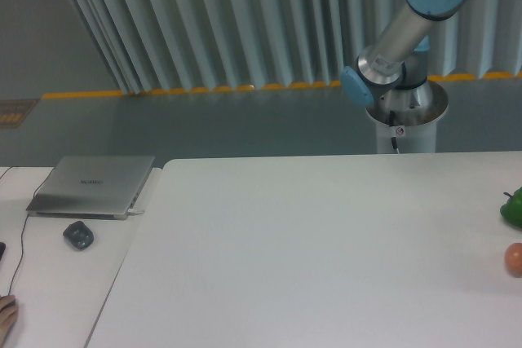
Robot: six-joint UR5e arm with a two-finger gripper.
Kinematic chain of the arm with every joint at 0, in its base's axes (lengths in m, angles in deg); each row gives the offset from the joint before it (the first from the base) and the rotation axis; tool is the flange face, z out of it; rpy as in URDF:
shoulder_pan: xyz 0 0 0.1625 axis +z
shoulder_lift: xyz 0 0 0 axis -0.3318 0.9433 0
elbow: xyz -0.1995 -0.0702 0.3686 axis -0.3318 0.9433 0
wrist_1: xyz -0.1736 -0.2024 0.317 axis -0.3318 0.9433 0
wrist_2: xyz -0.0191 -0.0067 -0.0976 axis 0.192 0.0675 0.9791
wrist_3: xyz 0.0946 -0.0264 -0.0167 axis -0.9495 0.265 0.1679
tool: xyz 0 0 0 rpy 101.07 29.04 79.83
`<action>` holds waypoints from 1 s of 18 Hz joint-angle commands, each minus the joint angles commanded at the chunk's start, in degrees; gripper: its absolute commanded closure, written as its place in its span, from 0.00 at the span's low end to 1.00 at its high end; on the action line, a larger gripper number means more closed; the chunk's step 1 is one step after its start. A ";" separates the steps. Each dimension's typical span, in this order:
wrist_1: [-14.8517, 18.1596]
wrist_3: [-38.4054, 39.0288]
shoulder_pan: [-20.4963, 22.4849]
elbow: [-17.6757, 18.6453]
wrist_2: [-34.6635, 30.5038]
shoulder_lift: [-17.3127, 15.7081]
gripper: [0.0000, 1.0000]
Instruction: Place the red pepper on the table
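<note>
**Arm raised behind the worktop, hand out of frame**

Here the large white worktop (310,242) fills most of the view, smooth and matte. The red pepper does not show anywhere in the frame, so where it sits cannot be told. The arm (408,26) rises from its round metal base (405,116) just behind the worktop's far edge and leans up and to the right, its blue-capped joint near the top border — the hand lies beyond the frame, so whether it is spread, pressed together or pinching anything cannot be told.

At the right edge of the worktop a green vegetable (513,208) is partly cut off, and just below it an orange-pink round fruit (514,259), the two near each other but apart. To the left stands a narrower white desk (49,283) bearing a closed grey laptop (92,186) and, near its front, a dark mouse (78,235). A fingertip (6,312) shows at the bottom left corner.
</note>
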 joint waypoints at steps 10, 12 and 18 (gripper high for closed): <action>0.18 0.09 0.09 -0.26 -0.35 -0.35 0.95; 0.53 0.61 0.26 0.00 -0.53 -1.92 0.95; 10.26 2.98 0.00 1.67 -0.09 -12.11 0.94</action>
